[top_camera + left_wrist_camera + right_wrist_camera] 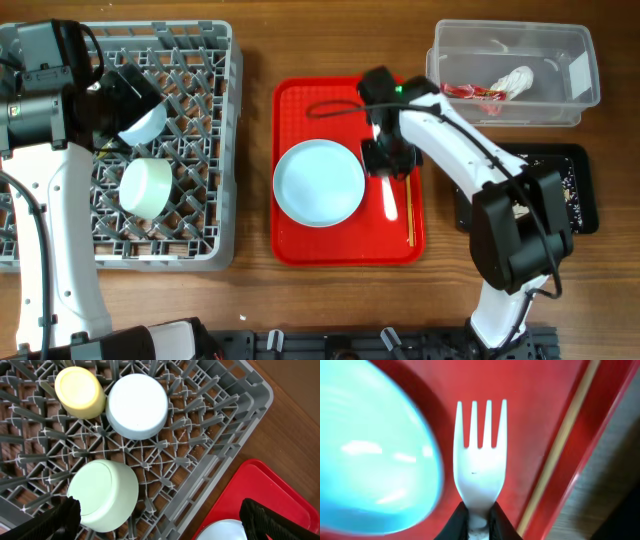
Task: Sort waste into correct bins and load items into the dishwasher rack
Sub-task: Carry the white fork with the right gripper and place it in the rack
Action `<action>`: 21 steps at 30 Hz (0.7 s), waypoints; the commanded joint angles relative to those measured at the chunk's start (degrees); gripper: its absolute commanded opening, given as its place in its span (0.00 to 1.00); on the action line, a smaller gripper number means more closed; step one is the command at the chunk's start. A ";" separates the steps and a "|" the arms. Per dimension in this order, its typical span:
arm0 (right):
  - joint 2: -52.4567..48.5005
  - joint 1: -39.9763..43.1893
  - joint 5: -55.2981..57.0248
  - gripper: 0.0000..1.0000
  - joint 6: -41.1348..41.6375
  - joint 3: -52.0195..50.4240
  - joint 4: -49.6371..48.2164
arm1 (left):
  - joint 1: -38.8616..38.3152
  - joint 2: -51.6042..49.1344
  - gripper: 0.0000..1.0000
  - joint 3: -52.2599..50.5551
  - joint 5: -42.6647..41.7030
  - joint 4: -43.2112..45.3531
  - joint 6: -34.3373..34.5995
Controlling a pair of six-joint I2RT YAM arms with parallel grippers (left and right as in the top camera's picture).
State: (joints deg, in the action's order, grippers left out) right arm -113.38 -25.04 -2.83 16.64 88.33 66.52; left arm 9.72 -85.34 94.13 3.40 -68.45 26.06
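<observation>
Fork (481, 465) pickup is the step in hand. The right hand (480, 521) is closed tight on the white plastic fork's neck, with the tines pointing toward the top of the wrist view. The fork is just above the red tray (300, 250) at centre frame, just beside the pale-blue plate (319, 182) on one side and near a thin wooden stick (565, 445) on the other. I judge the lift should go straight up first. The grip sits at the neck end of a light, slick handle, so any sideways drag could pivot the fork or knock it against the plate rim or the stick. Once it is above the tray's lip, carry it across to the grey dishwasher rack (200, 150) at the left of the frame. Aim for a free cell away from the pale-blue bowl (137, 406), the greenish bowl (103, 495) and the yellow cup (80, 391), which sit bottom-up among the pegs. The left hand (162, 520) hangs wide open and empty over the rack, so the right arm's path should stay apart from it. Lower the fork between pegs before letting go, or it may slip through the lattice or bounce out.
</observation>
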 commanded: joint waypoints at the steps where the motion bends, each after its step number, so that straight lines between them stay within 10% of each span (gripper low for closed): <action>1: 0.02 -0.24 -9.35 0.04 0.76 8.50 0.07 | 0.15 -0.15 1.00 0.02 0.55 0.02 0.11; 7: -0.07 -0.76 -27.98 0.04 15.23 12.81 -17.18 | 0.15 -0.15 1.00 0.02 0.55 0.02 0.11; 21: -6.54 -20.46 -19.45 0.04 32.70 12.81 -44.92 | 0.15 -0.15 1.00 0.02 0.55 0.00 0.11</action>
State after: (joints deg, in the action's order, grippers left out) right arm -116.64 -43.00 -24.51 46.78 100.33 22.48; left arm 9.72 -85.34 94.13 3.40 -68.45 26.06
